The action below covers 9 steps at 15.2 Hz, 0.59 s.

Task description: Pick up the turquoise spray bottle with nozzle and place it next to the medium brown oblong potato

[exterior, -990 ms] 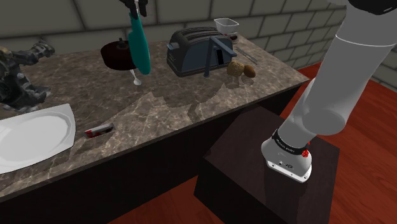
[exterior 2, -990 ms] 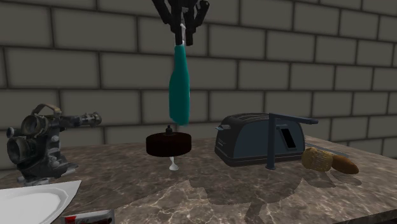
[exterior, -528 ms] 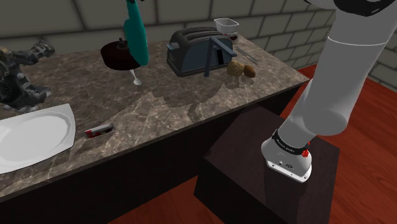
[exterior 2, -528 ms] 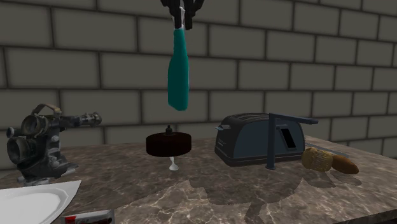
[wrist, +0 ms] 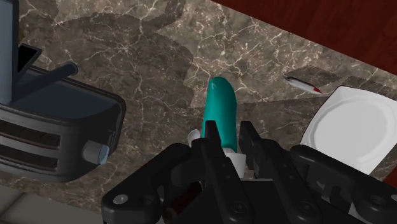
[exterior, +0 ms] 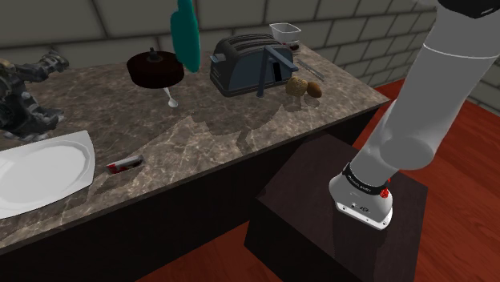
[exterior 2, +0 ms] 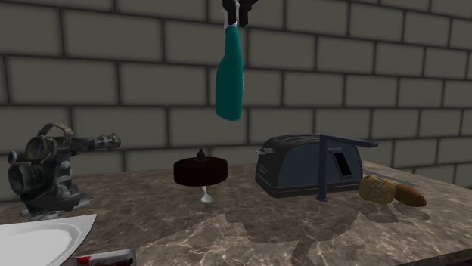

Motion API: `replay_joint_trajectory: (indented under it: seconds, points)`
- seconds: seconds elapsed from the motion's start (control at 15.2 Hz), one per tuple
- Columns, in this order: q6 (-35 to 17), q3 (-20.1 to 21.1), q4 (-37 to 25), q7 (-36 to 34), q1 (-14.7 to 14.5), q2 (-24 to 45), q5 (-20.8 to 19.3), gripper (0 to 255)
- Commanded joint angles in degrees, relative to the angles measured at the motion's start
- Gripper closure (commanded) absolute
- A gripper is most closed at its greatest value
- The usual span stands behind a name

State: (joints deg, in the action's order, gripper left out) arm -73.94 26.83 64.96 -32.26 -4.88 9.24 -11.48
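Pincer [exterior 2: 240,9] clamped on nozzle end of turquoise spray bottle [exterior 2: 229,81]. Bottle hangs body-down, high above the marble desk [exterior 2: 302,234], near the toaster [exterior 2: 302,168]. Brown oblong potato [exterior 2: 412,197] lies on the desk beside the toaster, well apart from the bottle.

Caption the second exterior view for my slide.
Gripper holds a teal spray bottle high over the counter; toaster below to this view's right, potato beyond it.
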Motion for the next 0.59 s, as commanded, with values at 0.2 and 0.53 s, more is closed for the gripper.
replay_joint_trajectory:
  seconds: [0.2,0.53]
  points:
    - [-3.8,-3.8,12.0,8.0,6.2,-10.2,5.1,255]
    - [-6.0,-8.7,20.4,16.0,9.9,-17.7,7.7,255]
